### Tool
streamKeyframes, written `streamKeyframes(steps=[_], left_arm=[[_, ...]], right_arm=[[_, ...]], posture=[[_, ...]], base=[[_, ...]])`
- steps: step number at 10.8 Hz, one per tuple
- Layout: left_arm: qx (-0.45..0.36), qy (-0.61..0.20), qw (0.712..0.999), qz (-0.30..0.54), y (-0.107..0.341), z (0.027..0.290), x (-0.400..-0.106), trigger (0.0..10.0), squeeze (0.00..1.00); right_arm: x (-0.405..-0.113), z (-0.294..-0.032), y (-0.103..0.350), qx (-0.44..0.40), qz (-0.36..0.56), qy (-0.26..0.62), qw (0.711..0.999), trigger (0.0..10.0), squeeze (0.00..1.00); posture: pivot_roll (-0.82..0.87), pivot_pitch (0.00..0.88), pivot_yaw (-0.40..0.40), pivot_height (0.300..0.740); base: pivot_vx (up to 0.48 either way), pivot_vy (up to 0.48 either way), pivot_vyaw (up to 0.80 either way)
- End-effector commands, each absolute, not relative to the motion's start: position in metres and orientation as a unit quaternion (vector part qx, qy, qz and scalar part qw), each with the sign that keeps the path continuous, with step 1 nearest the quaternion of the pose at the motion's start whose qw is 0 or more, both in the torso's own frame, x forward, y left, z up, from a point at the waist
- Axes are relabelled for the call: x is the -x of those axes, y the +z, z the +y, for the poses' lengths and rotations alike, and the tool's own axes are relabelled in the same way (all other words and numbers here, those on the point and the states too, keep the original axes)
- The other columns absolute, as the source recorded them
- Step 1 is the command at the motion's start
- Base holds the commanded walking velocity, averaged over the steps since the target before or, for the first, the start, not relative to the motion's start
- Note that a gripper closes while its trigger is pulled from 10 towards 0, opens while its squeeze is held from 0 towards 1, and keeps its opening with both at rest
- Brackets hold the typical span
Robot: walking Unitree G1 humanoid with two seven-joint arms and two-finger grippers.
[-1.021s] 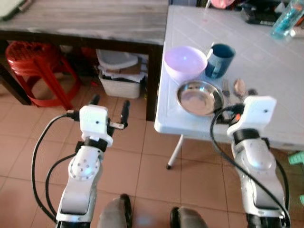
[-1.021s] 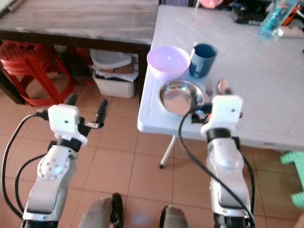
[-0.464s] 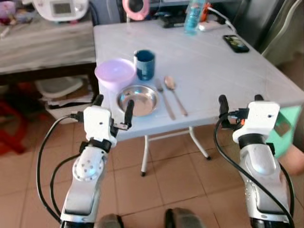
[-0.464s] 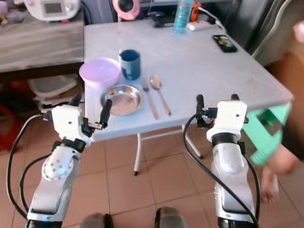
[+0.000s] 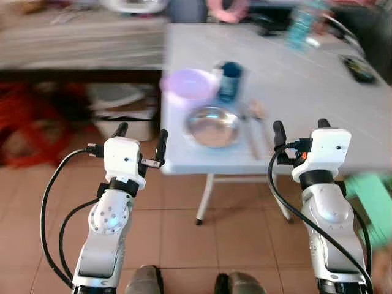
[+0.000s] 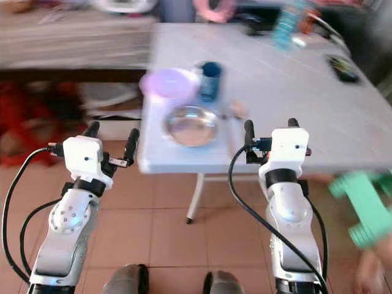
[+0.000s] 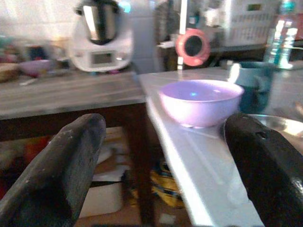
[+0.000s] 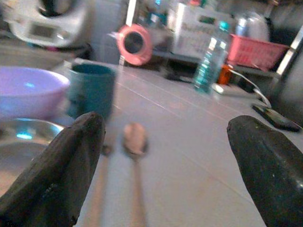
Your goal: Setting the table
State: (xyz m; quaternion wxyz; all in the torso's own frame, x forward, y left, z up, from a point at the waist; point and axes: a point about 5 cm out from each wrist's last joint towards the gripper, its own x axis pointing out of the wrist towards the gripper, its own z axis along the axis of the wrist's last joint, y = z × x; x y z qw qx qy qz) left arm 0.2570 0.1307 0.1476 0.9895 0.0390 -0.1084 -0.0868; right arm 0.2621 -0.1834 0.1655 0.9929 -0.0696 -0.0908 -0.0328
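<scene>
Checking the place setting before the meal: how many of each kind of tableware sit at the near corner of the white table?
Bowls: 1, purple bowl
Plates: 1, metal plate
Cups: 1, teal cup
Spoons: 1, spoon
Forks: 1, fork, blurred
Total: 5

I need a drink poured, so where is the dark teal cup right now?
The dark teal cup stands on the white table near its left edge, right beside the lilac plastic bowl and just behind the round steel plate.
</scene>
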Motion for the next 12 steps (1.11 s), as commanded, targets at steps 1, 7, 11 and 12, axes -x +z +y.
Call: streamKeyframes(steps=[1,7,11,12], left_arm=[[-0.048,-0.091,0.989,-0.104,0.145,0.13,-0.256,10.0,0.0],[-0.06,-0.103,0.988,-0.098,0.144,0.133,-0.246,10.0,0.0],[-0.059,-0.104,0.988,-0.099,0.145,0.132,-0.247,10.0,0.0],[-0.058,-0.104,0.988,-0.099,0.145,0.132,-0.247,10.0,0.0]], right_arm=[[-0.263,-0.184,0.167,0.065,-0.094,-0.031,0.993,10.0,0.0],[-0.265,-0.186,0.166,0.067,-0.09,-0.005,0.994,10.0,0.0],[-0.265,-0.184,0.166,0.066,-0.093,0.0,0.993,10.0,0.0],[-0.265,-0.183,0.166,0.067,-0.094,0.003,0.993,10.0,0.0]], posture=[[-0.07,0.1,-0.004,0.74],[-0.05,0.148,0.003,0.74],[-0.06,0.149,0.003,0.74],[-0.06,0.148,0.001,0.74]], base=[[0.0,0.0,0.0],[0.136,0.0,0.07],[0.305,0.0,0.0],[0.315,0.0,0.0]])
